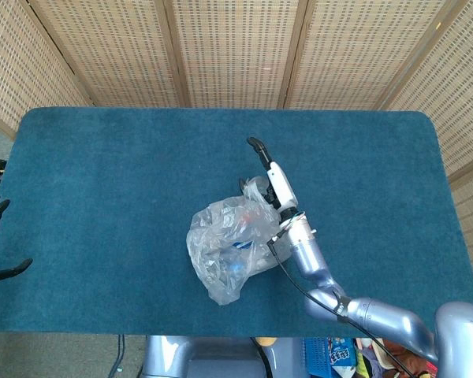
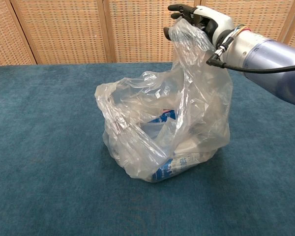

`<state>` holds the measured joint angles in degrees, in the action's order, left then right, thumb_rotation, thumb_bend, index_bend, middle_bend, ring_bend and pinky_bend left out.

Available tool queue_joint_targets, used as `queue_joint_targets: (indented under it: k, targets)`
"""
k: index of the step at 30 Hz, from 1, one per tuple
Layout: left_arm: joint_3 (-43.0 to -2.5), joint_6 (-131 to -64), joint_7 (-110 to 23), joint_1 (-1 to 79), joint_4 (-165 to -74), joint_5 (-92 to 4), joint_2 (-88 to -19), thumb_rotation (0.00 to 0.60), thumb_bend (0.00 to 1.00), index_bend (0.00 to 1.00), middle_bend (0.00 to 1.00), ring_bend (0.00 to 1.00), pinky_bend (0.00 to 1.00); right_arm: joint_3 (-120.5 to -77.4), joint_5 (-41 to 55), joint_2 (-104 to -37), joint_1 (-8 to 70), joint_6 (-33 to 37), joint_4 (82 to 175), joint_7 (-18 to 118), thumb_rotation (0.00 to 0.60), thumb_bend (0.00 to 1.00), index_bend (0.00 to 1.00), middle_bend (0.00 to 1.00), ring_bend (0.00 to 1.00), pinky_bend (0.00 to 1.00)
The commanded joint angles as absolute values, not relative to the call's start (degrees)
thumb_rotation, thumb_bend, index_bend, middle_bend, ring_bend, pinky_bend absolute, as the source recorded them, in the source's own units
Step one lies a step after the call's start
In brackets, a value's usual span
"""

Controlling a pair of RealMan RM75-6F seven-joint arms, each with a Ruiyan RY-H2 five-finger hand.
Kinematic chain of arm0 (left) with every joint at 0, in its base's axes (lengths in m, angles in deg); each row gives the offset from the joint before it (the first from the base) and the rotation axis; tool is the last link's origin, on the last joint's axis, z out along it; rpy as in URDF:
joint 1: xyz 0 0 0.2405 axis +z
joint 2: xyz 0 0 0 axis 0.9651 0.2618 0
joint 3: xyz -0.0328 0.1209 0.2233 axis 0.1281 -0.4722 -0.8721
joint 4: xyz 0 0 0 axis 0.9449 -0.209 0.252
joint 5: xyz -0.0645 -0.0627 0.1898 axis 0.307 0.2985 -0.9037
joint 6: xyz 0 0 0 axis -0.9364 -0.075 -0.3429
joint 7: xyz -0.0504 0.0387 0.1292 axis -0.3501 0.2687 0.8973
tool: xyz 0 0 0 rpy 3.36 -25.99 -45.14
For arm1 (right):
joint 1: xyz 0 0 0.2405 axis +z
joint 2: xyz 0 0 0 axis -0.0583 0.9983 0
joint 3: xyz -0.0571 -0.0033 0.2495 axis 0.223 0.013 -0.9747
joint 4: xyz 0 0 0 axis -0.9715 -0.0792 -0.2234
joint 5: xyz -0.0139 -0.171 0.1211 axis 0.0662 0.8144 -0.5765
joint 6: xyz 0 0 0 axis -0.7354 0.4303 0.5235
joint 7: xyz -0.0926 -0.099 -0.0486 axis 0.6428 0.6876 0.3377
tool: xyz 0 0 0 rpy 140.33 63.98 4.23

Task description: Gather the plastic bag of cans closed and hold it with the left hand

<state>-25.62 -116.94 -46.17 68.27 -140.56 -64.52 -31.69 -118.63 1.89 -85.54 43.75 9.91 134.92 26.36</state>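
Bright, even light; soft, faint shadows.

Head cam looked steeply down from up high on the whole blue carpeted table (image 1: 102, 157). Chest cam sat low and close, facing the wicker screen (image 2: 59, 29). Both caught the clear crinkled plastic bag (image 1: 225, 248).

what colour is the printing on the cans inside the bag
Blue on white, seen through the clear plastic bag; the cans show best in the chest view.
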Motion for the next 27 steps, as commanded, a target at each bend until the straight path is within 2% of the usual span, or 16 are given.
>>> queue_joint_targets:
  k: [1, 4, 11, 19, 27]
  targets:
    - [-25.67, -117.0, -46.22, 68.29, -140.63, -64.65, -31.66, 0.6, 0.12, 0.0, 0.0, 0.0, 0.0, -118.84, 1.58, -85.18, 43.08, 9.07, 135.19, 26.54, 0.6, 0.71, 0.05, 0.03, 0.0, 0.0]
    - [-25.75, -117.03, -46.31, 68.3, -140.67, -64.8, -31.59, 0.6, 0.13, 0.0, 0.0, 0.0, 0.0, -118.52, 1.86, -84.52, 42.28, 8.59, 135.73, 26.7, 0.6, 0.77, 0.05, 0.04, 0.0, 0.0]
    - [-25.99, -117.1, -46.46, 68.35, -140.64, -65.23, -31.59, 0.6, 0.13, 0.0, 0.0, 0.0, 0.0, -116.65, 4.51, -82.24, 40.36, 7.89, 136.97, 27.09, 0.6, 0.97, 0.05, 0.04, 0.0, 0.0]
    - [-26.71, -115.98, -49.48, 67.76, -140.85, -67.06, -30.88, 0.6, 0.12, 0.0, 0.0, 0.0, 0.0, -113.96, 8.32, -78.52, 38.37, 7.62, 138.48, 28.3, 0.6, 0.98, 0.05, 0.04, 0.0, 0.01]
    - [-28.6, -113.43, -62.6, 65.08, -141.31, -74.03, -28.88, 0.6, 0.13, 0.0, 0.0, 0.0, 0.0, -112.31, 12.42, -75.57, 38.02, 6.19, 139.88, 31.95, 0.6, 0.98, 0.05, 0.04, 0.0, 0.0]
